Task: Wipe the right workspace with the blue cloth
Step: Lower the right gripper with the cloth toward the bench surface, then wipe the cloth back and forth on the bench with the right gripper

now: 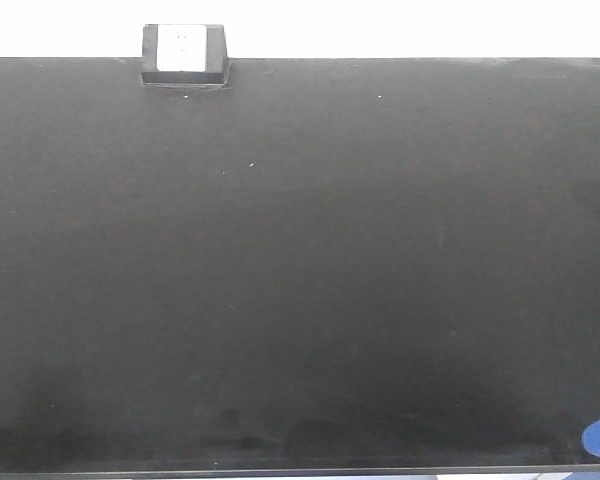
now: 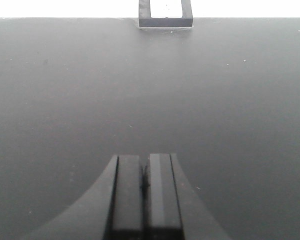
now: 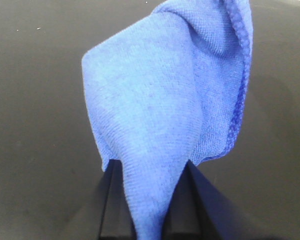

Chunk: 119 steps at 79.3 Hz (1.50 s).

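a wide matte black benchtop [image 1: 310,260] takes up nearly everything i can see from here. its surface is dull, with pale smudges and faint streaks toward the near edge and a few tiny white specks further back. at the far edge, left of the middle, a small black box [image 1: 184,55] with a white face sits on the top. behind it the backdrop [image 1: 430,25] is a plain, washed-out white band; i can't tell wall from window. the light is soft and even, a touch greyer-bright at the far right corner.
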Motion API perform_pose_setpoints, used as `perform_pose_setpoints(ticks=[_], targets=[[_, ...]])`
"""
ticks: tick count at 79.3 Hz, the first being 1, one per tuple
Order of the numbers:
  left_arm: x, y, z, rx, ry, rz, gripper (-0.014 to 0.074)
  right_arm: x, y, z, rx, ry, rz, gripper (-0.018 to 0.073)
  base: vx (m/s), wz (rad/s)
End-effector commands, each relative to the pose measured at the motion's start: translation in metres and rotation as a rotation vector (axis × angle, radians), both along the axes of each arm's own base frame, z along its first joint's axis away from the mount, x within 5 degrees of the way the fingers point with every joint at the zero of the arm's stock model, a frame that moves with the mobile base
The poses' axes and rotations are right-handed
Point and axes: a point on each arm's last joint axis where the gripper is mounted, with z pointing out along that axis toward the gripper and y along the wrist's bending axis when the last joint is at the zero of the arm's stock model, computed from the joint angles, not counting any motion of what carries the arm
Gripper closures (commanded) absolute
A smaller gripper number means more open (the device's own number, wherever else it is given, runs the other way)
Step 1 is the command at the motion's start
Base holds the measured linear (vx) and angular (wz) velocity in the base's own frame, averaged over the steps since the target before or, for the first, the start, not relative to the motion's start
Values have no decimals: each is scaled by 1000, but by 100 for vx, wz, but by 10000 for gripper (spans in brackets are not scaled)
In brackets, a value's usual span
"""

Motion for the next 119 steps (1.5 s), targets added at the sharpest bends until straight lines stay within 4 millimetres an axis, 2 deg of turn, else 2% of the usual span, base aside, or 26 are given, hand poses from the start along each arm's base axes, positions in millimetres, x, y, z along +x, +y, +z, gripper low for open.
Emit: perform_pose_setpoints(ticks=[1,13,22,31,54,68,76,89,103,114,119], targets=[[1,-1,17,-9,-119,-9,603,5,0,14,16,-95,-8,563,0,0],[1,-1,17,-9,-119,-9,603,7,5,16,99,-108,5,563,0,0],[1,-1,17,-9,-119,-9,603,22,6,13,106,-60,1,563,0,0],[1,-1,17,-9,-119,-9,603,52,6,2,103,58,-11,563,0,0],[1,-1,17,-9,-120,-9,603,147,8,-36,105,279,-44,563,0,0],[1,-1,17,-9,-120,-9,603,191,9,-54,108,329,-46,563,0,0],[1,-1,17,-9,-120,-9,603,211,11,-73,120,408,-45,563,0,0],[1,-1,17,-9,-120,-9,603,229,14,-111,123,536,-16,563,0,0],[1,-1,17,-9,-120,-9,603,239,14,-149,105,654,-18,563,0,0],[1,-1,17,-9,-120,-9,603,241,15,-165,116,706,-27,563,0,0],[1,-1,17,-9,-120,-9,603,241,22,-168,122,719,-6,563,0,0]])
